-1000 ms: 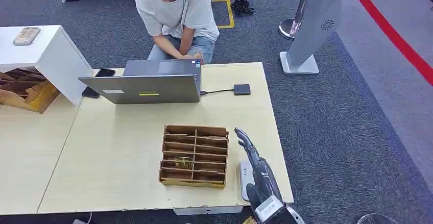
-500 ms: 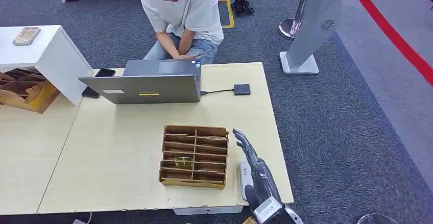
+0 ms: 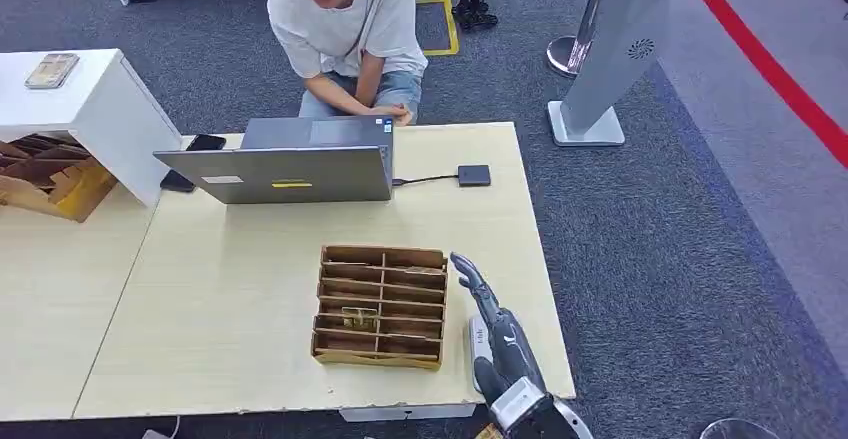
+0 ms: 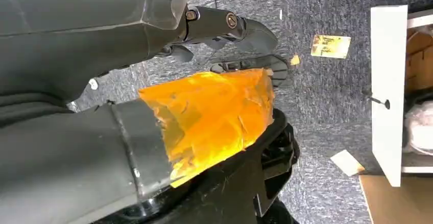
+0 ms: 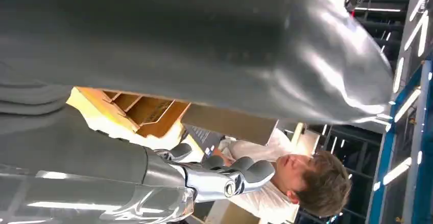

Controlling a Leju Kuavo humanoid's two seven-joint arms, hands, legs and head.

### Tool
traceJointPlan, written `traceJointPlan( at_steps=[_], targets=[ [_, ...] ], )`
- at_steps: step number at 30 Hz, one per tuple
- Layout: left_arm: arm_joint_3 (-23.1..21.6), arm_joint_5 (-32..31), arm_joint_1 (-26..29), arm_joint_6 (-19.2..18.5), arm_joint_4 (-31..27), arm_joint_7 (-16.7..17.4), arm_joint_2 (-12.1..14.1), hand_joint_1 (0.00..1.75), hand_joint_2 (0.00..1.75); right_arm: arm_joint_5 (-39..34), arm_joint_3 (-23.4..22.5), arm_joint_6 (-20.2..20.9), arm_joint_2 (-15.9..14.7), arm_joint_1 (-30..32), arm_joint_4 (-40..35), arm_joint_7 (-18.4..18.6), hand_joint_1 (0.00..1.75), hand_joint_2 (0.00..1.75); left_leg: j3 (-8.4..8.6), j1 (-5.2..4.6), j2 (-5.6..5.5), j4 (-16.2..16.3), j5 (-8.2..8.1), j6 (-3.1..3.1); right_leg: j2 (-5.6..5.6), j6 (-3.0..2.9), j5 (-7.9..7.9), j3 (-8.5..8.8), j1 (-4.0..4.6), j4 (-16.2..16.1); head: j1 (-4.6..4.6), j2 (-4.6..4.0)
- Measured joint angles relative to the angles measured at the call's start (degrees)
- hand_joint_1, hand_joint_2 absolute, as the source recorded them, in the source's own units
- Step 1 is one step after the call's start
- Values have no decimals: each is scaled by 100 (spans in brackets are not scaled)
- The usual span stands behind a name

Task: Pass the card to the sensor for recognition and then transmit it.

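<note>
A small yellowish card (image 3: 359,318) stands in a middle slot of the brown cardboard divider box (image 3: 380,259) on the wooden table. My right hand (image 3: 495,321) is raised just right of the box with its fingers stretched out and nothing in them. It hangs over a flat grey-white device (image 3: 479,343) at the table's front right. In the right wrist view the fingers (image 5: 232,177) point past the box toward the person. A small dark sensor pad (image 3: 474,175) lies at the back right, cabled to the laptop. My left hand (image 4: 204,81) hangs over the carpet and holds nothing.
A grey laptop (image 3: 290,164) stands behind the box, with a person (image 3: 350,29) crouched beyond it. A phone (image 3: 205,143) lies by a white cabinet (image 3: 90,109). A grey stand (image 3: 610,59) is on the carpet at the right. The table's right edge (image 3: 545,259) runs close to my right hand.
My right hand has drifted slightly left, closer to the divider box. The person behind the laptop has shifted a little.
</note>
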Motion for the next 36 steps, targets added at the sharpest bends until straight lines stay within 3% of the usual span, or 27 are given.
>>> traceJointPlan(
  at_steps=[4,5,19,36],
  targets=[
    [0,0,5,-2,0,-19,0,0,0,0,2,0,0,0,22,2,0,0,0,0,0,0,0,0,0,0,0,0,0,0,0,0],
    [0,0,9,-4,0,-26,0,0,0,2,0,0,0,2,24,2,0,175,0,0,0,0,0,0,0,0,0,0,0,0,0,0],
    [0,-11,16,-55,0,-61,0,0,0,549,35,-210,-2,0,171,129,0,175,0,0,0,0,0,0,0,0,0,0,0,0,0,0],
    [0,-28,15,-96,2,-61,0,0,0,671,98,-273,-35,-2,262,157,0,175,0,0,0,0,0,0,0,0,0,0,0,0,0,0]
  ],
)
